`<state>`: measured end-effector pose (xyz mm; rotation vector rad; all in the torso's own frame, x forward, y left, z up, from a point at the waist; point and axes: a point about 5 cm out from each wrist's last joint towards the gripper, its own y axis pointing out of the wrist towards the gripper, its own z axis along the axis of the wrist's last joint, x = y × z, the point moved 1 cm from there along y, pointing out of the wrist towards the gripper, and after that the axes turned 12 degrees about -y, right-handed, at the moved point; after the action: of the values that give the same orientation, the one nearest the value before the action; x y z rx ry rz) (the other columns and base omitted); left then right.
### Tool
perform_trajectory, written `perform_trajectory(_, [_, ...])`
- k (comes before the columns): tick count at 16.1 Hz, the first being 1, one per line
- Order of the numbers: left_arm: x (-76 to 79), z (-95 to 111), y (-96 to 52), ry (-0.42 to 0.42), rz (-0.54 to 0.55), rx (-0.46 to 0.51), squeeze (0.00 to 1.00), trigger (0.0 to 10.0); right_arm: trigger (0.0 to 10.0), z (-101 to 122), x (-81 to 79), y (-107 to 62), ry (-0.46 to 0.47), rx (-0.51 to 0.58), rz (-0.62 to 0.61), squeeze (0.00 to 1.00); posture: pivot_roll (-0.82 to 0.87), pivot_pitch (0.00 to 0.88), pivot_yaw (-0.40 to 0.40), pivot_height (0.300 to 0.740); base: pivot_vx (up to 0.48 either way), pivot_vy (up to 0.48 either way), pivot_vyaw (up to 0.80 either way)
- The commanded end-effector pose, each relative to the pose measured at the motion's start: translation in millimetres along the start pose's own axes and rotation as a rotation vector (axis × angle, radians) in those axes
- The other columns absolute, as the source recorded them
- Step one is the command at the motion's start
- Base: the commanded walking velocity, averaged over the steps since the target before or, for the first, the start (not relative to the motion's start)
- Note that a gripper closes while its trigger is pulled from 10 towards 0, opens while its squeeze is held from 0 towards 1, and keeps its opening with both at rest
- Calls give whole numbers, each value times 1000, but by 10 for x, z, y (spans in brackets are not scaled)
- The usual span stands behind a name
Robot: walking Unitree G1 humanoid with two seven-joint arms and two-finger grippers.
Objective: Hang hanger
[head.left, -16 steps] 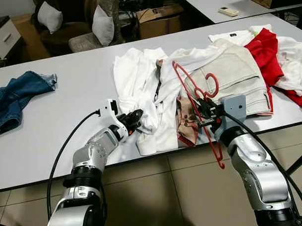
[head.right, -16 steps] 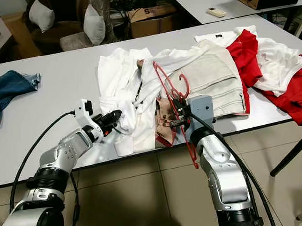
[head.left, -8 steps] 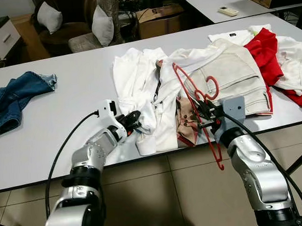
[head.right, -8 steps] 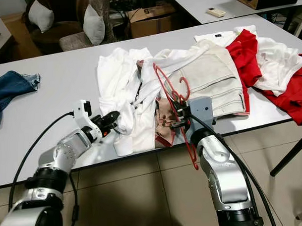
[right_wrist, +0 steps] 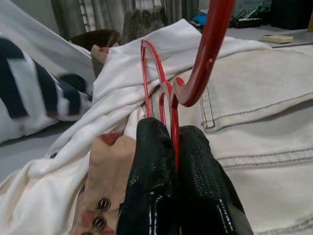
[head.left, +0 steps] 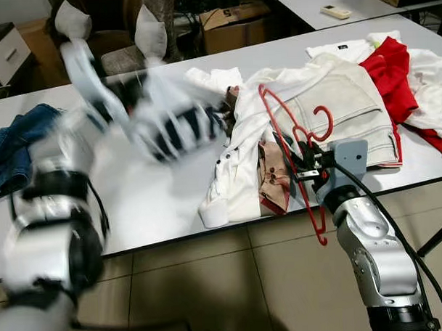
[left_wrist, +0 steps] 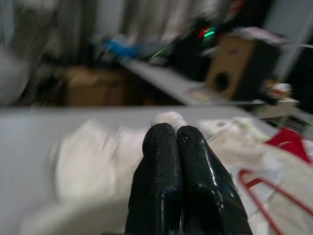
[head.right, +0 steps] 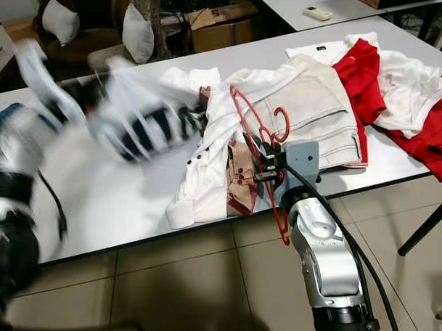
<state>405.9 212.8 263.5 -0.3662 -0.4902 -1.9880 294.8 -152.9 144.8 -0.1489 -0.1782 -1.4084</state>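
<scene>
Right wrist view | right claw pinching red hanger; left claw pressed together, raised, blurred

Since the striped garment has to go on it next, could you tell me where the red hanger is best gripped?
Probably where the right gripper already pinches the red hanger: at its neck below the hook, approached from the table's near edge. That leaves both sloping arms free.
</scene>
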Motion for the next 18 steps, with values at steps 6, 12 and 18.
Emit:
perform_trajectory(6, [435,-157,33,372,-379,-235,0,0,10000,93,79,8,30,64,-66,0,-106,0,177,740,0,0,0])
perform_trajectory(12, [80,-969,-500,582,-260,-591,0,0,10000,75,95,-59,17,62,-78,0,-109,0,181,740,0,0,0])
perform_trajectory(18, [308,-1189,-1105,524,-550,-752,1000,10000,10000,38,3,3,20,44,-15,0,-43,0,124,740,0,0,0])
